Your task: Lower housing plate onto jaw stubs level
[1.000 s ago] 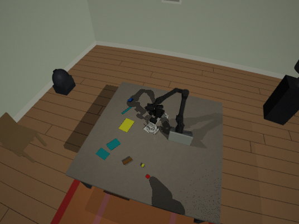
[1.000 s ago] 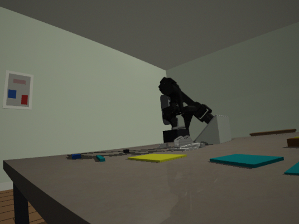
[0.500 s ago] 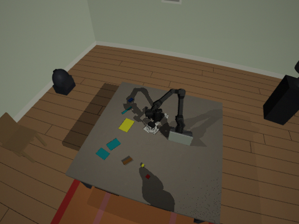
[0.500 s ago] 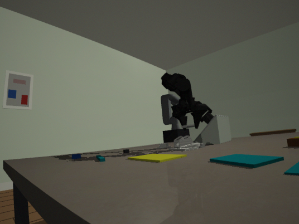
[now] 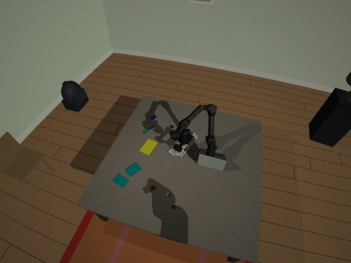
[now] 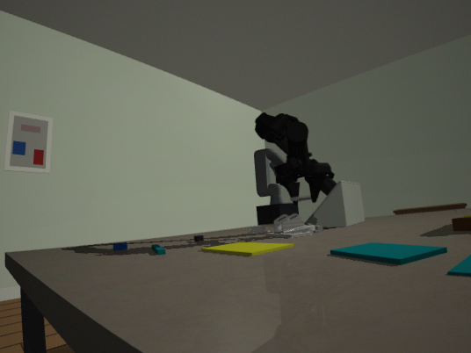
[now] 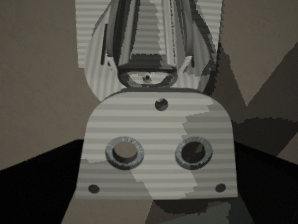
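Observation:
The housing plate is pale, with a rounded far edge, two ringed holes and three small holes. My gripper is shut on its two side edges. In the exterior view the plate hangs clearly above the white base. The two jaws lie on that base; in the wrist view they run away from me beyond the plate's rounded edge. The plate hides the near part of the base there, and I cannot see the jaw stubs. In the top view the arm covers the plate.
A pale wedge-shaped block stands by the arm, right of the base. A small white piece lies behind the base. A yellow tile and two teal tiles lie to the left.

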Controlling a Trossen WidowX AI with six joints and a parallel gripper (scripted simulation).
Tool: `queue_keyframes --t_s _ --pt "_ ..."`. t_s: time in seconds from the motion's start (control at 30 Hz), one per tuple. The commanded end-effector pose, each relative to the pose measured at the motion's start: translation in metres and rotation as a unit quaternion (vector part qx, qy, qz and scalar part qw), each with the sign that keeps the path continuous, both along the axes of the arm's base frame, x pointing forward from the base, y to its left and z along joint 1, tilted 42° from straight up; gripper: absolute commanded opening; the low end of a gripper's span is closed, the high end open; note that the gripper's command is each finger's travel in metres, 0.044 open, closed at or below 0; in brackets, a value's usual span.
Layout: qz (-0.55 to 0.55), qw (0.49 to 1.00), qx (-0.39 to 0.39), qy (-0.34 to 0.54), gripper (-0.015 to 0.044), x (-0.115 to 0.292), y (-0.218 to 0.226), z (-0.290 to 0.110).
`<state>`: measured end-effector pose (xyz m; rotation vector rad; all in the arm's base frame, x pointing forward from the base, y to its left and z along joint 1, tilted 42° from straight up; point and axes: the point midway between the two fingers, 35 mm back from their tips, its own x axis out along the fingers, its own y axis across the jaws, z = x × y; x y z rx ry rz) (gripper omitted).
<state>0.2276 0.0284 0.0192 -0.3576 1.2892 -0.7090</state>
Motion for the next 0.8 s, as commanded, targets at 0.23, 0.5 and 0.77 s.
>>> queue_keyframes --t_s 0.23,0.5,0.77 --pt "-0.007 1.000 0.003 -0.005 0.0351 -0.0005 0.0007 -0.0007" --pt "-0.007 1.000 0.003 -0.005 0.0351 -0.0005 0.0022 -0.0021" --pt "-0.007 1.000 0.003 -0.005 0.0351 -0.0006 0.0038 -0.0034"
